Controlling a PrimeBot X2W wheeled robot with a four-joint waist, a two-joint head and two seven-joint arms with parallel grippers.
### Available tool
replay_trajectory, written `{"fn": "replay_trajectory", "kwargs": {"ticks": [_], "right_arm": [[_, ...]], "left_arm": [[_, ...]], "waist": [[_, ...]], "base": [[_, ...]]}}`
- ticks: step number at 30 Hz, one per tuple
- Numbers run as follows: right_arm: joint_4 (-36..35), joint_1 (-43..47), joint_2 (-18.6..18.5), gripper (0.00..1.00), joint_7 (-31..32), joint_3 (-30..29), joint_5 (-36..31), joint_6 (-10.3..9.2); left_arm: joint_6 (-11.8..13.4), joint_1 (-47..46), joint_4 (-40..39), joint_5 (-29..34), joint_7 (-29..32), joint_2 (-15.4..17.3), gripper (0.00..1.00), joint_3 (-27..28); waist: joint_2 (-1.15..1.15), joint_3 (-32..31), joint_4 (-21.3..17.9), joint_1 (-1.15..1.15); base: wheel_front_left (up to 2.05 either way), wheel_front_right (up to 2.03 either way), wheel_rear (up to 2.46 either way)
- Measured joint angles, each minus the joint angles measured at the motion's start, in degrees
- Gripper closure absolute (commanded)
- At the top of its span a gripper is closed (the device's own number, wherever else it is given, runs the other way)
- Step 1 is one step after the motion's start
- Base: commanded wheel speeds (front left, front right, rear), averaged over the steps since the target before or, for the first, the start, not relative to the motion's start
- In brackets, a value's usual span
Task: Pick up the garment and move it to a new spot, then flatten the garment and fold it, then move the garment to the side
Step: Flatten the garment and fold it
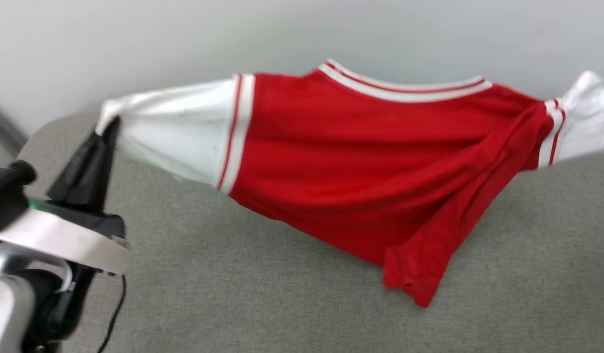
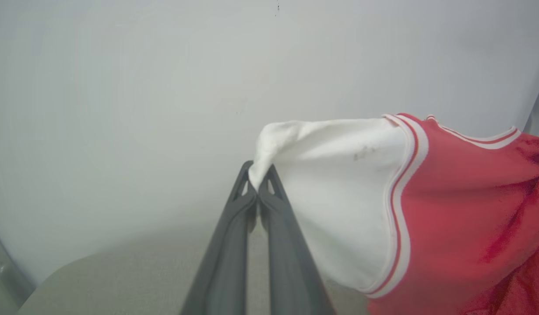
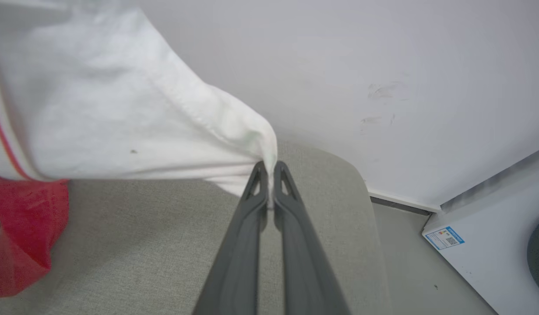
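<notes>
The garment, a bright red jersey with white short sleeves and red-and-white striped trim, hangs stretched in the air above the grey fabric table. Its collar faces the wall and its red hem droops toward the table. My left gripper is shut on the tip of the left white sleeve, pinched at the fingertips. My right gripper is shut on the edge of the other white sleeve. In the head view that sleeve runs off the right edge.
A pale wall stands right behind the table. The table's rounded corners show at the left and right. Beyond the right corner is floor and a white unit with a blue label. A cable hangs off my left arm.
</notes>
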Motion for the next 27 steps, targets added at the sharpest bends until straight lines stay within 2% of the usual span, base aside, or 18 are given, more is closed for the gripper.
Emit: {"fn": "replay_trajectory", "kwargs": {"ticks": [4,9,12,14,19,27], "right_arm": [[-3.41,-4.20,-1.75,1.00,-3.00,0.44,0.20,0.01],[-6.15,-10.05,-1.97,1.00,-5.93,0.24,1.87,0.00],[-7.82,-12.88,-5.25,1.00,-9.14,2.92,-2.10,0.01],[-7.98,-14.18,-5.52,1.00,-10.47,4.38,-1.43,0.00],[-7.49,-18.14,-4.92,1.00,-10.43,6.54,0.20,0.01],[-6.99,-27.47,-5.19,1.00,-7.92,9.58,2.63,0.00]], "left_arm": [[0.48,-0.11,-1.94,0.66,-0.89,2.55,1.00,3.23],[0.68,-2.80,-4.08,0.81,-0.67,5.52,1.00,6.69],[0.69,-5.16,-4.56,0.24,-0.24,6.49,1.00,8.32],[0.48,-6.78,-4.24,-0.24,-0.22,6.73,1.00,8.77],[-0.08,-10.70,-2.89,-0.36,0.66,8.14,1.00,9.28],[-3.07,-20.43,0.11,-1.75,2.32,11.27,1.00,10.02]], "waist": [[0.00,-2.23,-1.45,0.00],[0.00,-3.39,-2.70,0.00],[0.00,-3.57,-3.10,0.00],[0.00,-3.56,-3.35,0.00],[0.00,-2.63,-4.15,0.00],[0.00,2.60,-5.30,0.00]], "base": [[0.00,0.00,0.00],[0.00,0.00,0.00],[0.00,0.00,0.00],[0.00,0.00,0.00],[0.00,0.00,0.00],[0.00,0.00,0.00]]}}
